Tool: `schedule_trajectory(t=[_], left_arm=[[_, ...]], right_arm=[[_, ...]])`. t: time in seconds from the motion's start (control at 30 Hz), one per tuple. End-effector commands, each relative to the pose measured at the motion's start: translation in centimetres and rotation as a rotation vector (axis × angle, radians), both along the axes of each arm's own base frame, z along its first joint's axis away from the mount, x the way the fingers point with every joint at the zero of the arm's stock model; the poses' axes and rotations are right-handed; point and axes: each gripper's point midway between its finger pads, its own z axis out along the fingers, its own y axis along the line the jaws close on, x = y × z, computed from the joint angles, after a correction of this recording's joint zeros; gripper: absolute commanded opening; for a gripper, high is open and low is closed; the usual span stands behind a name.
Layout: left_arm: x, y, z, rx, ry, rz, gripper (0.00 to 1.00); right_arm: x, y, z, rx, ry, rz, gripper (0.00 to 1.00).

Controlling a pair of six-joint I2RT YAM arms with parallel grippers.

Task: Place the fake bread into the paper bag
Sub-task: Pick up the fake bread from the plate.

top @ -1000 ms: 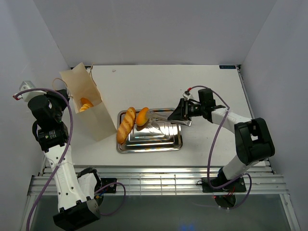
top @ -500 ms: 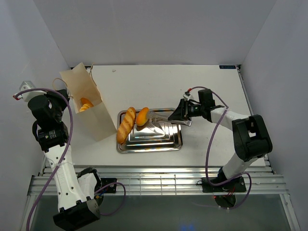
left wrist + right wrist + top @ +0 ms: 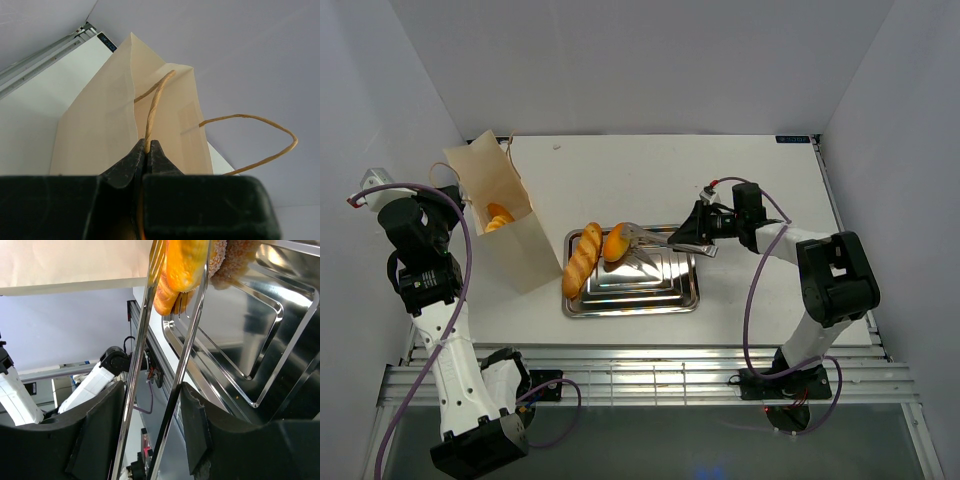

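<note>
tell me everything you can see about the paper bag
The paper bag is cream-beige, matte, flat-sided paper with two thin brown cord handles. It stands open-mouthed on the table's left side, just left of the steel tray. The left gripper is shut on one handle; the other loops free. Orange fake bread shows inside.

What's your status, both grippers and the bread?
Left gripper shut on cord handle of paper bag. Right gripper half open on tongs, tongs pinching short roll at tray. Long loaf lies alongside. Nothing between tray and bag.
</note>
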Motion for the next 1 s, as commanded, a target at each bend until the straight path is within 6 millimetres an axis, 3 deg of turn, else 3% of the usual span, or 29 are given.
schedule_trajectory(t=[0.0,0.37,0.97], left_arm=[[-0.3,-0.4,0.3,0.014,-0.010,-0.020,0.00],[-0.3,-0.3,0.3,0.016,-0.011,-0.015,0.00],[-0.3,-0.5,0.1,0.009,-0.011,-0.024,0.00]], right_arm=[[0.6,0.2,0.9,0.041,-0.041,0.013,0.54],[0.6,-0.1,-0.2,0.002,-0.033,0.005,0.54],[0.6,-0.1,-0.1,-0.004,-0.043,0.021,0.54]])
